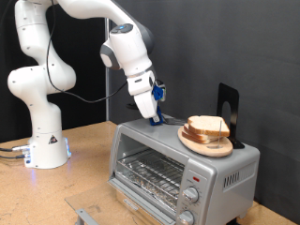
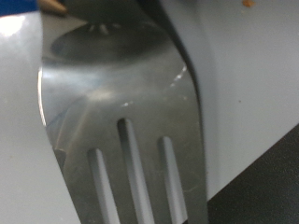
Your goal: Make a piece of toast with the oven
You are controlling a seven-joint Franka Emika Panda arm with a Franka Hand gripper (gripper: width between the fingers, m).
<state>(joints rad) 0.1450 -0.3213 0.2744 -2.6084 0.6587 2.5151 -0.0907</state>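
The silver-grey oven (image 1: 141,150) stands on the wooden table at the exterior view's right, with its glass door open and the wire rack (image 1: 150,173) showing inside. Slices of bread lie stacked on a round wooden plate (image 1: 200,143) on top of the oven. My gripper (image 1: 153,112) hangs just over the oven's top, to the exterior view's left of the plate. It is shut on a spatula. The spatula's slotted metal blade (image 2: 121,103) fills the wrist view. A bit of my blue fingertip shows at the top left there.
A black stand (image 1: 228,105) rises behind the plate on the oven's top. Round knobs (image 1: 192,195) and a red light (image 1: 196,177) sit on the oven's front right. The robot base (image 1: 45,150) stands at the left. The open oven door's metal handle shows at the front.
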